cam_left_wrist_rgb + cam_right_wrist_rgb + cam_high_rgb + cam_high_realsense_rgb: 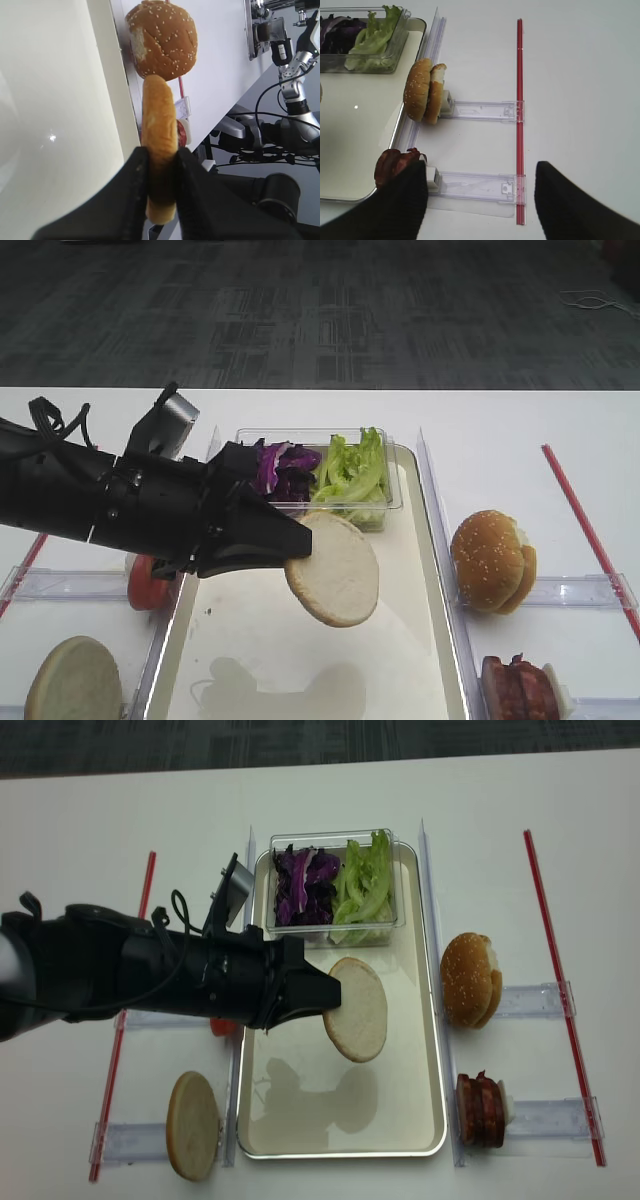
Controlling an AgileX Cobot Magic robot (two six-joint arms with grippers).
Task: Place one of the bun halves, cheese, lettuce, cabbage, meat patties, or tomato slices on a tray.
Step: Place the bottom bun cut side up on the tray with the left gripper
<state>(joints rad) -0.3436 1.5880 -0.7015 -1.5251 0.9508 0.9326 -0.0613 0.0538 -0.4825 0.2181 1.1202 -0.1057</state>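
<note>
My left gripper [292,543] is shut on a bun half [333,570], holding it tilted in the air over the cream tray [300,670]. The left wrist view shows the bun half [159,125] edge-on, pinched between both fingers. A second bun half [193,1125] stands left of the tray. Lettuce [362,885] and purple cabbage [305,885] fill a tub at the tray's far end. Meat patties [480,1110] stand to the right, tomato slices [145,585] to the left, partly hidden by the arm. No cheese shows. My right gripper [480,200] is open off to the side.
A sesame-seeded bun [468,980] stands upright right of the tray. Clear plastic holders [480,110] and red strips [520,120] lie on the white table on both sides. The clear tub [320,502] sits on the tray's far end.
</note>
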